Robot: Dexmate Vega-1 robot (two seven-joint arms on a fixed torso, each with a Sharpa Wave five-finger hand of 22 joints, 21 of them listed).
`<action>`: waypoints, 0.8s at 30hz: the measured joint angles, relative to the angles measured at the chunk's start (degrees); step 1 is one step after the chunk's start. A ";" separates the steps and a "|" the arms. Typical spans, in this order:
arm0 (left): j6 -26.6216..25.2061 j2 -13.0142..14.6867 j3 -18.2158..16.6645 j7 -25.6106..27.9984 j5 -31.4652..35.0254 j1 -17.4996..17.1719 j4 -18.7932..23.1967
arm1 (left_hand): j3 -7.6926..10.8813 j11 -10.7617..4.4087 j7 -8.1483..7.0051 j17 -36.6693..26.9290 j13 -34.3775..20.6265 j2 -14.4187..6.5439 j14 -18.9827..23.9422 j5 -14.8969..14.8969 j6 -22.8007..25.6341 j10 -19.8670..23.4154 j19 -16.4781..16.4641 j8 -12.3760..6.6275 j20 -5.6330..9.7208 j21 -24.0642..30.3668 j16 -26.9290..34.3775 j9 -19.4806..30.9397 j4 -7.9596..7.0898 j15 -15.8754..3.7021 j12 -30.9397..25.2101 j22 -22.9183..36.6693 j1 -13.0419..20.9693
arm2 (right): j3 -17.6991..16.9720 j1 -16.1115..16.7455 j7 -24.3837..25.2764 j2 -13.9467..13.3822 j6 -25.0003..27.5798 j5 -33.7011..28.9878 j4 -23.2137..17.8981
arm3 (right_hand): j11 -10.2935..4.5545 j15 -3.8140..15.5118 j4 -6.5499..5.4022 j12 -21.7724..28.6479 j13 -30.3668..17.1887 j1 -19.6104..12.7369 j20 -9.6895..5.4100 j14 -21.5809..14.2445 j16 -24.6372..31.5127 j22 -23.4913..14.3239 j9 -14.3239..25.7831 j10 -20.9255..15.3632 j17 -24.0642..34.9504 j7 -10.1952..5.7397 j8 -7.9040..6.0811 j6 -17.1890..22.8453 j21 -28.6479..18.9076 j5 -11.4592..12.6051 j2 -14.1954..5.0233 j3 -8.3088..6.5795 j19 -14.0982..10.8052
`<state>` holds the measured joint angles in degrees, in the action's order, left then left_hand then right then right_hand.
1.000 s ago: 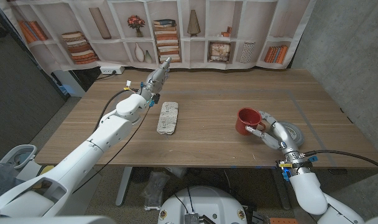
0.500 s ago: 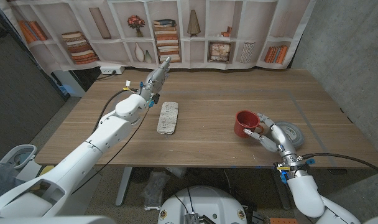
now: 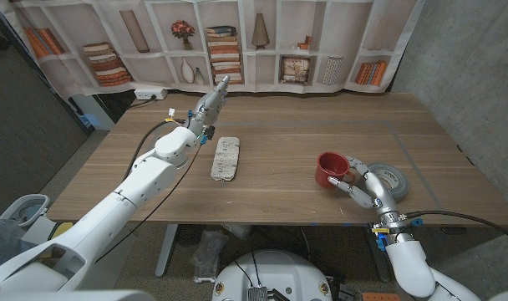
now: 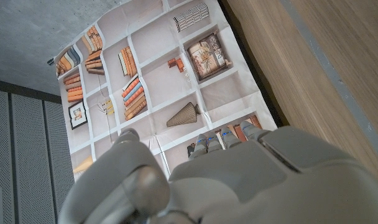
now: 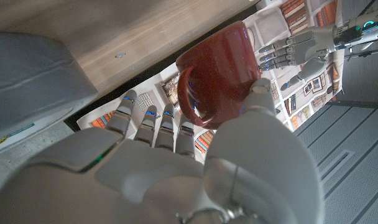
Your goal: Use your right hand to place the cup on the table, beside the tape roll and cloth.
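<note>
The cup (image 3: 330, 168) is a glossy dark red ceramic mug, round-walled with a looped handle, held upright above the wooden table (image 3: 304, 125) toward its near right part. In the right wrist view the cup (image 5: 219, 73) shows its smooth glazed side and the curved handle, with the right hand's fingers (image 5: 153, 123) reaching up under the handle and the thumb lying along the cup's wall, so the right hand (image 3: 368, 188) grips it from the handle side; the base is clear of the wood. Just beside the hand, on its far right side, lies the tape roll (image 3: 391, 180), a flat grey ring with a pale rim, partly hidden by the fingers. Well apart to the left lies the cloth (image 3: 226, 158), a long, folded, grey-beige strip with a mottled, slightly rumpled weave, pointing away from the robot. The left hand (image 3: 211, 102), smooth grey-and-white plastic, is stretched out over the far left of the table near the cloth's far end, its fingers straight and held together, holding nothing. Behind the table hangs a printed backdrop (image 3: 237, 42) of white shelves with books, vases and a flower pot; the left wrist view shows that backdrop (image 4: 158, 81) as creased fabric.
</note>
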<state>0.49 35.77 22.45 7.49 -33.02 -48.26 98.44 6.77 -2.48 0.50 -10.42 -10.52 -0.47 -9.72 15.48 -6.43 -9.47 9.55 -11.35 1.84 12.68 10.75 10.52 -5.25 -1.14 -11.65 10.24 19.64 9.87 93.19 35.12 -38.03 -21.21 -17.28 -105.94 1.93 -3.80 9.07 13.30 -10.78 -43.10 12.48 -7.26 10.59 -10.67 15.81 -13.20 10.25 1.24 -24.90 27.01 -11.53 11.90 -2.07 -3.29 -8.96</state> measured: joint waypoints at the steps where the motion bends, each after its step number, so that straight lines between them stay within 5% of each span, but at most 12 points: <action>1: 0.00 0.04 -0.01 0.10 0.02 -0.07 0.20 | -0.03 0.00 0.00 0.00 0.00 -0.10 0.00 0.00 0.00 0.00 0.00 0.00 0.00 0.00 0.00 0.00 0.03 0.00 0.00 0.00 0.10 | 0.10 0.00 0.30 0.00 0.15 -0.41 0.09 | 0.00 0.10 0.00 0.00 0.00 0.00 0.00 0.10 0.00 0.00 0.00 0.00 0.00 0.00 0.00 0.00 0.00 0.00 0.00 0.00 0.00; 24: -1.43 0.44 0.06 0.69 0.51 -0.12 1.87 | -0.13 0.00 0.00 0.00 0.00 -0.23 0.00 0.00 0.00 0.00 0.00 0.00 0.00 -0.45 0.00 0.00 -0.03 0.00 0.00 0.00 0.23 | 3.73 -2.01 4.47 -0.13 1.29 -2.87 3.48 | 0.01 0.31 -0.02 0.00 0.00 0.38 0.00 0.31 0.00 0.00 0.00 0.00 0.00 -0.21 0.02 -0.21 0.00 -0.01 -0.38 0.02 0.00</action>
<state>-0.94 36.21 22.50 8.18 -32.51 -48.37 100.31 6.64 -2.48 0.50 -10.42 -10.52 -0.70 -9.72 15.48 -6.43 -9.47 9.55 -11.35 1.84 12.24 10.75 10.52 -5.28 -1.14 -11.65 10.24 19.87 13.60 91.18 39.59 -38.16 -19.92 -20.14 -102.45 1.95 -3.49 9.05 13.30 -10.78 -42.71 12.48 -6.95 10.59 -10.67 15.81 -13.20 10.25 1.03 -24.89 26.80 -11.53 11.89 -2.45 -3.27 -8.96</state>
